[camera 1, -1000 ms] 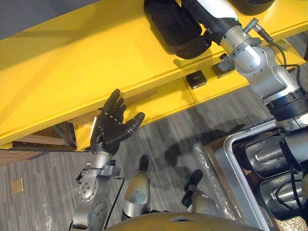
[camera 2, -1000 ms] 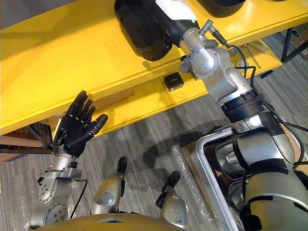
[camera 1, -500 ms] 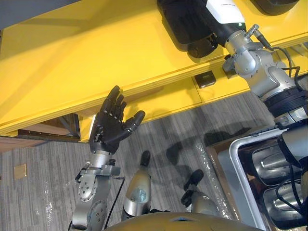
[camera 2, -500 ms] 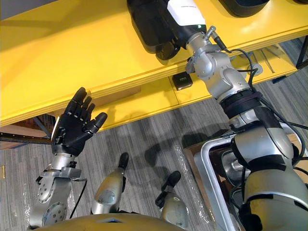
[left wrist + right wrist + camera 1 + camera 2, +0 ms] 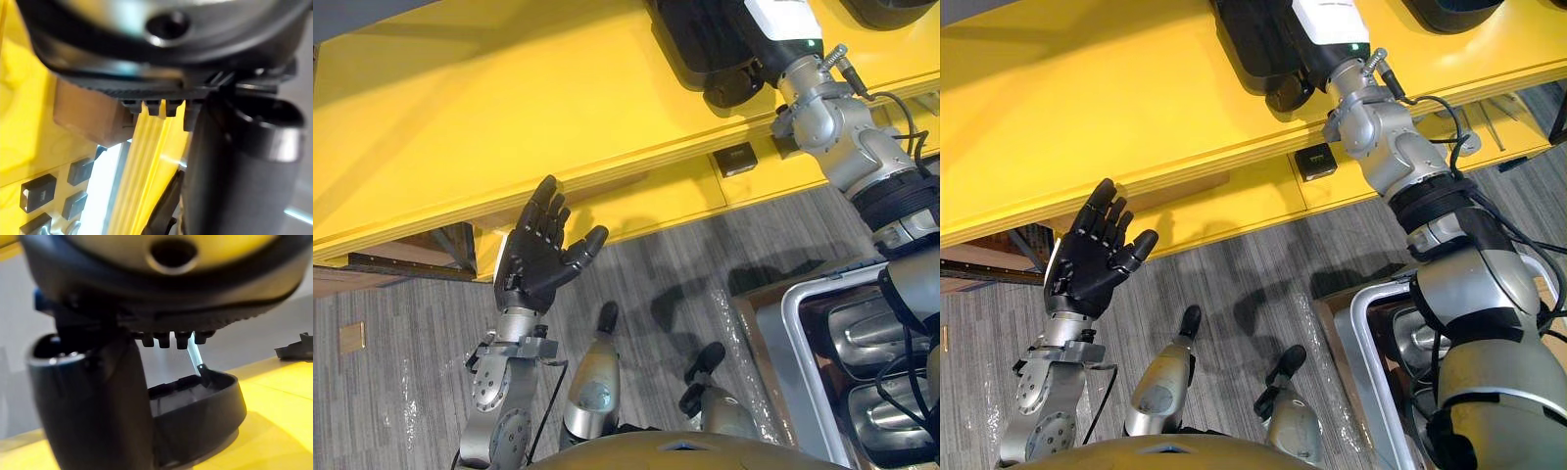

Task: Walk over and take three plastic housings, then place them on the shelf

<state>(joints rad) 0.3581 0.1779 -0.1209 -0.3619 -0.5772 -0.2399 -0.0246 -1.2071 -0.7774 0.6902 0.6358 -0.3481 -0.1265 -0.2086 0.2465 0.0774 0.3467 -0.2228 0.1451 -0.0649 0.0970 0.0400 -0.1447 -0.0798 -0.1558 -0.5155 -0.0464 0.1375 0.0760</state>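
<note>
A glossy yellow shelf (image 5: 460, 117) of flat, layered boards spans the head view from 9 to 2 o'clock, above grey ribbed carpet (image 5: 411, 333). At 4 o'clock sits a grey plastic bin (image 5: 813, 287) with rounded corners. A smooth, bowl-shaped black plastic housing (image 5: 695, 49) rests on the shelf at 1 o'clock. The right hand (image 5: 161, 289) reaches it, fingers straight, thumb beside its rim. The left hand (image 5: 533, 259) stands spread at 9 o'clock. A small black square block (image 5: 735, 159) lies at 2 o'clock.
</note>
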